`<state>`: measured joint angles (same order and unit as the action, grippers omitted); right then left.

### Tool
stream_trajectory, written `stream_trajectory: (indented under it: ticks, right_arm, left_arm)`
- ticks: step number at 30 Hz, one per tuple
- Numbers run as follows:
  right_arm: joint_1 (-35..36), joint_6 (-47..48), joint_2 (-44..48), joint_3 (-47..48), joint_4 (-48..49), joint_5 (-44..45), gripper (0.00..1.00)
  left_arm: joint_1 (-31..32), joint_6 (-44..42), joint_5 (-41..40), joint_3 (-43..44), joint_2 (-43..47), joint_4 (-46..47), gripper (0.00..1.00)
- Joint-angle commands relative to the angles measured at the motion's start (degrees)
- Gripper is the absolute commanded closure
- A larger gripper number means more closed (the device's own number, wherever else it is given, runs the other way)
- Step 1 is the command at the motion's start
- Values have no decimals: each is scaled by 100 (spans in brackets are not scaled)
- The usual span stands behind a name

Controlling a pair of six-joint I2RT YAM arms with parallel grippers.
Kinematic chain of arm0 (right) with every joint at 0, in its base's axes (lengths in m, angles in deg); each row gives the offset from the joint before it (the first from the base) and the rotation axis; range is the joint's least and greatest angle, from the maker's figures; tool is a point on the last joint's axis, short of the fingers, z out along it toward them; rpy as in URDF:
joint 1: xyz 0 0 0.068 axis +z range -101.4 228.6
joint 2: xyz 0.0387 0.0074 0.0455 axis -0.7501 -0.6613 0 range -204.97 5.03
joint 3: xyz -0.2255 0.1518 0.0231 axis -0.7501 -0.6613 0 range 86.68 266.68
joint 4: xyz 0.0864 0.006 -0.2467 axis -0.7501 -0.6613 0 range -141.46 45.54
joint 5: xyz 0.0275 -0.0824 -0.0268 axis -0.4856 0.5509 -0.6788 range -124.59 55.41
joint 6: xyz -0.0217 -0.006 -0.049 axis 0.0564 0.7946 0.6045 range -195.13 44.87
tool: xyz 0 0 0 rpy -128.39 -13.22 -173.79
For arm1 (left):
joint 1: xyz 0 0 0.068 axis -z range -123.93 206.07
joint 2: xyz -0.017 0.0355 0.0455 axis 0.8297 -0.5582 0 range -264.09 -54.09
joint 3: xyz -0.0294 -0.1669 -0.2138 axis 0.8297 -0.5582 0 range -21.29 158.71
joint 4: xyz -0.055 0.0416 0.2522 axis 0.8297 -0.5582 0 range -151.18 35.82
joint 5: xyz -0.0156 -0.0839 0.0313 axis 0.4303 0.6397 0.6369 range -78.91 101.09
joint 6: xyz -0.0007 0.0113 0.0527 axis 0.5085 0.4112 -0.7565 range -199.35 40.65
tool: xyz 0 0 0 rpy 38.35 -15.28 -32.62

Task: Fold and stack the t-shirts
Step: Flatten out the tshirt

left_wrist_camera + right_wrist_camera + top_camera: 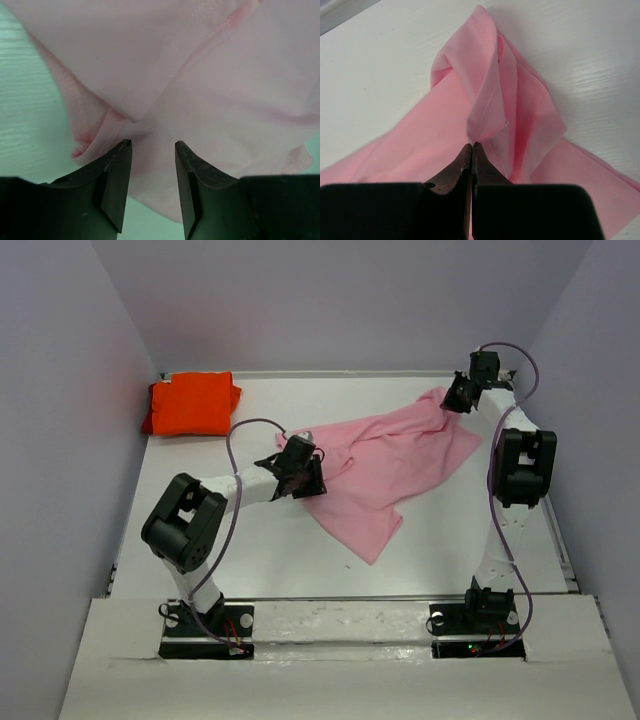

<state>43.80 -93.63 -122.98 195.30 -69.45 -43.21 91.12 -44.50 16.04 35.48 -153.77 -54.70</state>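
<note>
The pink shirt [390, 465] lies rumpled on the table [250, 550], its long axis slanting from the middle toward the far right corner. The orange shirt [190, 403] (a folded block) sits at the far left. My right claw [471, 146] is pinched tight on the pink shirt's far edge. My left claw [152, 150] stands half-wide over its left edge, gripping nothing. I judge this the spreading step: next the left must bite cloth, then both pull flat.
</note>
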Motion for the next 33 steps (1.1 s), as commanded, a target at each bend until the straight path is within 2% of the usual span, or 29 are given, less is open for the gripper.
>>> stream_trajectory:
  ticks: [1, 8, 31, 33]
  right_arm:
    - [23, -127, 355, -112, 284, -262, 100]
    - [23, -154, 408, -139, 328, -359, 100]
    - [23, -83, 276, -95, 328, -263, 100]
    - [23, -83, 259, -87, 328, -263, 100]
  left_arm:
    - [20, 189, -942, -70, 607, 78, 51]
    - [28, -13, -1444, 176, 608, -159, 51]
    - [-33, -251, -1119, 510, -262, 16, 51]
    - [-33, -259, -1093, 528, -297, 7, 56]
